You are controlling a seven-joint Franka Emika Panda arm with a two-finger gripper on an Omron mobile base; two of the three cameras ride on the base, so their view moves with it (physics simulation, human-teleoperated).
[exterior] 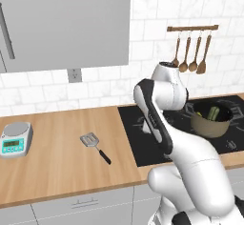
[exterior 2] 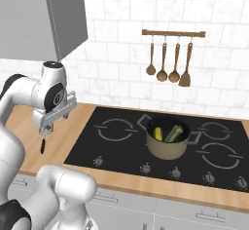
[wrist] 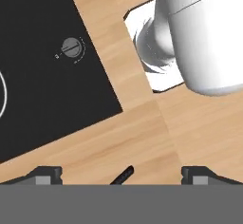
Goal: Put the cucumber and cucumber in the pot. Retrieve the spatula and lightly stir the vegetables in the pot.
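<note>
The gripper (wrist: 121,173) hangs over the wooden counter (exterior: 52,167) with its 2 fingertips (wrist: 45,174) wide apart and nothing between them. In the hand view the black tip of the spatula handle (wrist: 123,174) shows between them, by the corner of the black cooktop (wrist: 42,76) and 1 knob (wrist: 71,47). The spatula (exterior: 95,147) lies flat on the counter, left of the cooktop, slotted head toward the wall. A scale (exterior: 15,139) sits further left. The pot (exterior 2: 168,137) stands on the cooktop, well apart from the spatula, with 2 cucumbers inside: the yellow-green one (exterior 2: 158,133) and the dark green one (exterior 2: 174,133). 4 wooden utensils (exterior 2: 168,61) hang on the wall.
</note>
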